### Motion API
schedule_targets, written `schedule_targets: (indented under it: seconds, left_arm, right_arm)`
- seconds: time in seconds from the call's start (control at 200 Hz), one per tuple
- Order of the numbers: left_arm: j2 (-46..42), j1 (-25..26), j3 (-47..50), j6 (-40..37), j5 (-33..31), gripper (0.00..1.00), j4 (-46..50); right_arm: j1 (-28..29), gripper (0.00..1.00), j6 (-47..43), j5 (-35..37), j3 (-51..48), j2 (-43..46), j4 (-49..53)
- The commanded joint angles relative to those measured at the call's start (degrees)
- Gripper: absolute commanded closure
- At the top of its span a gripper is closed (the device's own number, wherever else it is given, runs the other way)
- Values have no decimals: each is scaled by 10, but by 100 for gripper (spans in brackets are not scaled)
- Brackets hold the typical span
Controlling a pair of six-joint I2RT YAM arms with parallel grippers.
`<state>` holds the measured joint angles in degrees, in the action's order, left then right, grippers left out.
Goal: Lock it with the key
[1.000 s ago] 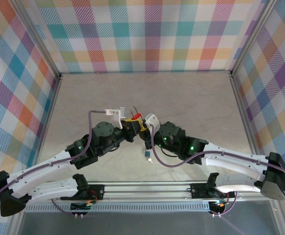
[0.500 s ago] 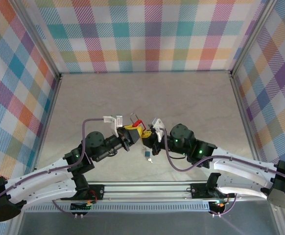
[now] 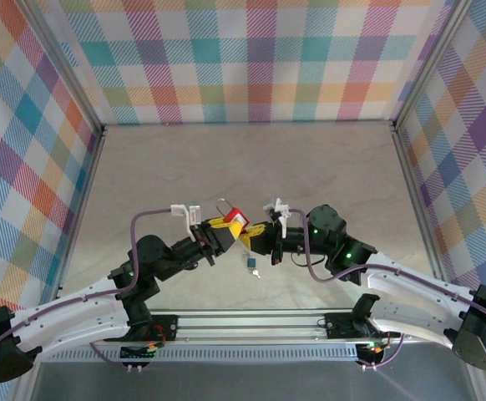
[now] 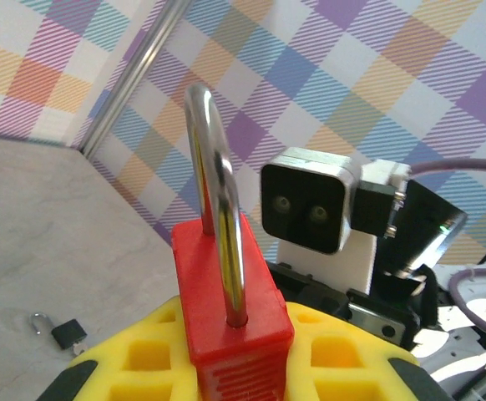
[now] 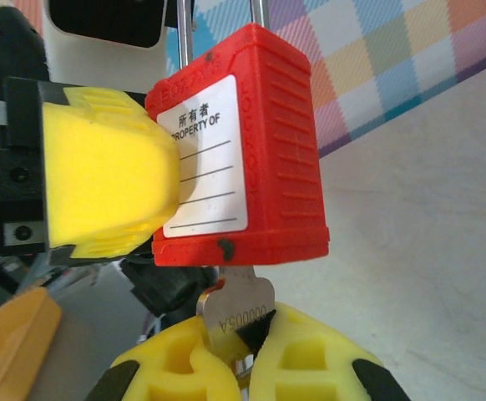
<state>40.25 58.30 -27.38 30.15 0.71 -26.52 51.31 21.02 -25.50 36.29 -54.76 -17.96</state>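
Note:
A red padlock (image 3: 234, 215) with a steel shackle (image 4: 216, 175) hangs above the table's middle. My left gripper (image 3: 220, 229) is shut on its body, and the yellow fingers (image 5: 101, 175) press its sides. In the left wrist view the padlock (image 4: 226, 301) stands upright in the left gripper (image 4: 235, 355). From the right, my right gripper (image 3: 254, 236) is shut on the key. The right wrist view has the silver key (image 5: 236, 311) pinched in the right gripper (image 5: 245, 355), its blade up in the underside of the padlock (image 5: 260, 142).
A small dark padlock (image 3: 251, 263) with a key lies on the table just below the grippers, toward the near edge, also visible from the left wrist as the small padlock (image 4: 66, 332). Plaid walls enclose the beige table (image 3: 251, 159) on three sides.
Both arms have swung their elbows outward and drawn the padlock and key slightly toward the near edge. Both grips are unchanged, and the key stays in the lock.

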Motion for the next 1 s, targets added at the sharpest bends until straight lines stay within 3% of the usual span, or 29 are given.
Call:
schedule_targets:
  seconds: [0.0,0.185,0.235,0.325,0.39,0.65,0.83,0.995]
  left_arm:
    - [-21,-7,21,-34,45,100,1]
    - [-20,-7,17,-34,46,100,17]
    - [-25,-7,16,-35,32,100,27]
    - [-26,-7,3,-43,20,100,55]
    - [-25,-7,-4,-48,13,100,69]
    - [-8,-7,-32,-45,-49,100,123]
    - [-10,-7,-36,-44,-90,100,125]
    - [6,-7,-49,-51,-81,100,114]
  right_arm:
    - [-33,100,74,-60,13,26,-128]
    - [-34,100,41,-53,43,19,-63]
    - [-34,74,28,-34,48,23,-31]
    - [-33,67,4,1,44,33,-1]
    - [-32,56,-16,23,47,38,22]
    - [41,54,-101,109,73,19,95]
    - [56,55,-75,161,42,15,90]
    - [56,59,-58,166,28,1,78]
